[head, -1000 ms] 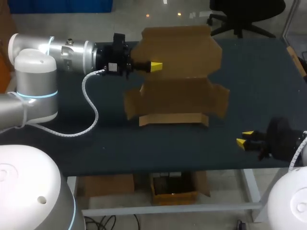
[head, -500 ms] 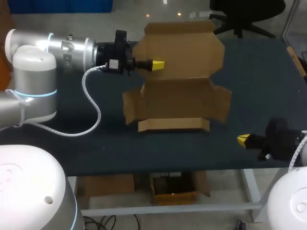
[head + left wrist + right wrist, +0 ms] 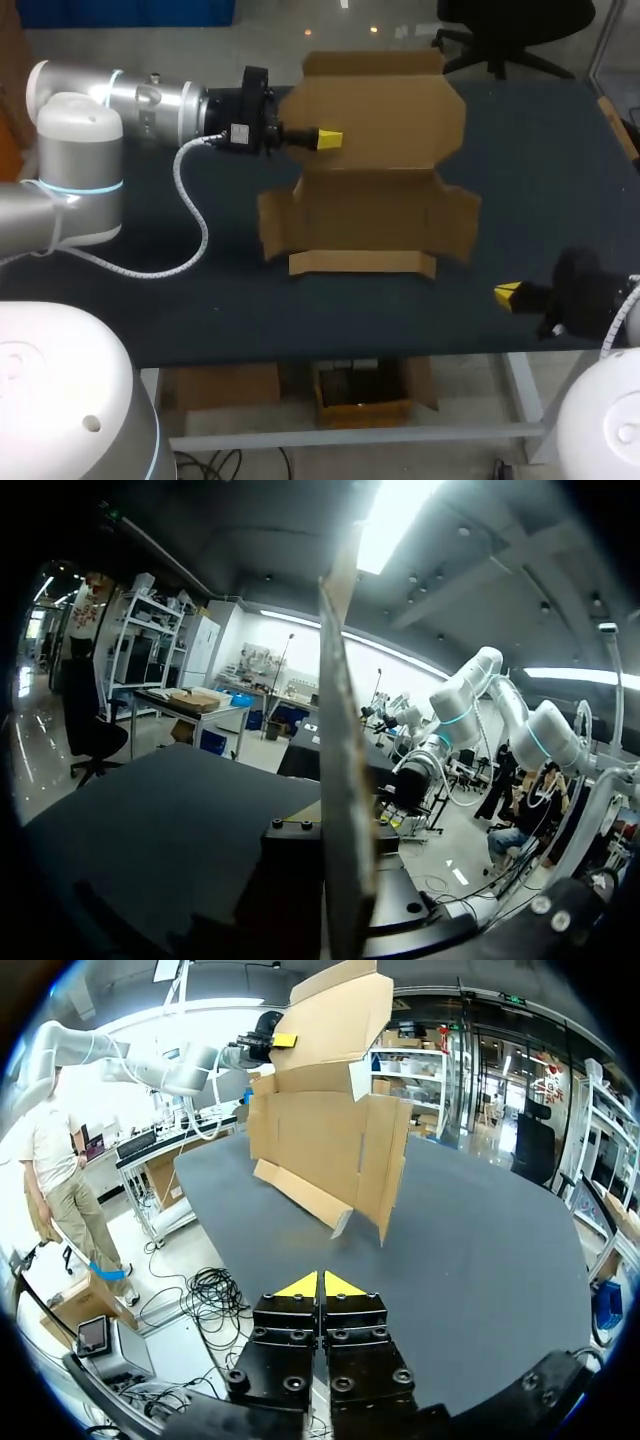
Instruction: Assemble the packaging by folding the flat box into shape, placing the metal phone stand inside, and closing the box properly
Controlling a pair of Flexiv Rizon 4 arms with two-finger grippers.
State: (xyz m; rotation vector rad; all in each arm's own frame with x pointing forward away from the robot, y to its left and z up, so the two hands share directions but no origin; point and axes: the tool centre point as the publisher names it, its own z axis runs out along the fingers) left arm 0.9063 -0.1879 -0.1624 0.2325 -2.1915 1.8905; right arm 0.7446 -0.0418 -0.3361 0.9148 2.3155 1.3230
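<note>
Head view: a cardboard box [image 3: 370,215], partly folded, is held up over the dark worktop [image 3: 520,180] a little behind its middle. Its large upper panel [image 3: 385,110] is raised upright above the tray-like lower part. One side flap [image 3: 275,222] juts out to the left and another [image 3: 458,222] to the right. A low front flap [image 3: 362,262] hangs above the worktop along the near edge.

The left arm enters from the left. The left tool [image 3: 328,138] is closed on the left margin of the upper panel, with one yellow tip showing on the panel's near face. A white coiled cable [image 3: 190,225] hangs from this arm's wrist and loops across the worktop to the left of the box.

The right tool [image 3: 510,293] sits low at the worktop's near right corner, well apart from the box, pointing left. A small tan object [image 3: 618,125] lies at the far right edge, too small to identify.

Left wrist view: the gripped panel [image 3: 340,780] appears edge-on, rising from between the dark finger bodies and dividing the scene. The yellow tips are hidden here.

Right wrist view: the right tool's two yellow tips meet with nothing between them. Ahead of it, across a stretch of worktop, hangs the box. The front flap and the right side flap are the parts nearest this tool, and the upper panel towers over them.
</note>
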